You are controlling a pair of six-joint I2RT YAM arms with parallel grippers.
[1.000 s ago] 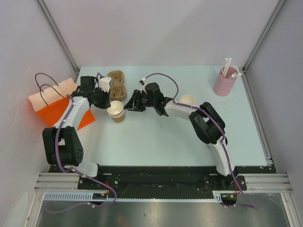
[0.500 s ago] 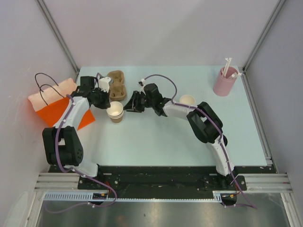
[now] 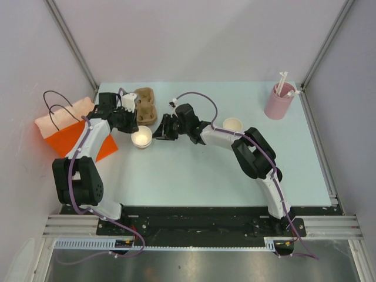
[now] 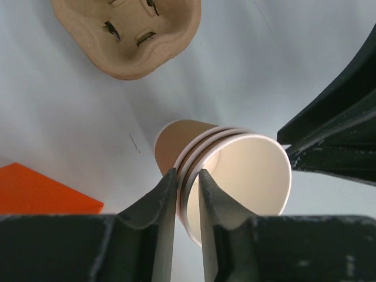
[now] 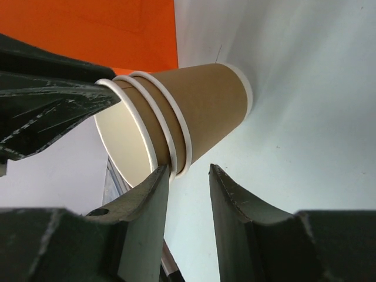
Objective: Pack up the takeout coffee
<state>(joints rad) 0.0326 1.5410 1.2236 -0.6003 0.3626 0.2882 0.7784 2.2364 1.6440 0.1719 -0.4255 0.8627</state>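
The takeout coffee here is a nest of three tan paper cups (image 3: 141, 138), mouth up on the table between both grippers. My left gripper (image 3: 135, 130) straddles the near rim: in the left wrist view its fingers (image 4: 188, 176) stand slightly parted, one outside the cups (image 4: 176, 144) and one inside the cream mouth. My right gripper (image 3: 157, 130) is open on the other side. In the right wrist view its left fingertip (image 5: 160, 176) touches the lowest rim of the cups (image 5: 200, 106), with bare table between its fingers (image 5: 188, 173). Another single cup (image 3: 233, 124) stands by the right forearm.
A brown pulp cup tray (image 3: 144, 104) (image 4: 126, 35) lies just behind the cups. The orange bag (image 3: 67, 132) (image 5: 100, 29) lies at the left table edge. A pink cylinder with white straws (image 3: 278, 101) stands at the back right.
The cup stack, earlier tilted and showing its brown side, now tips its mouth toward the top camera, hiding most of that side. The left fingers have parted a little on the rim. The right gripper closed a little.
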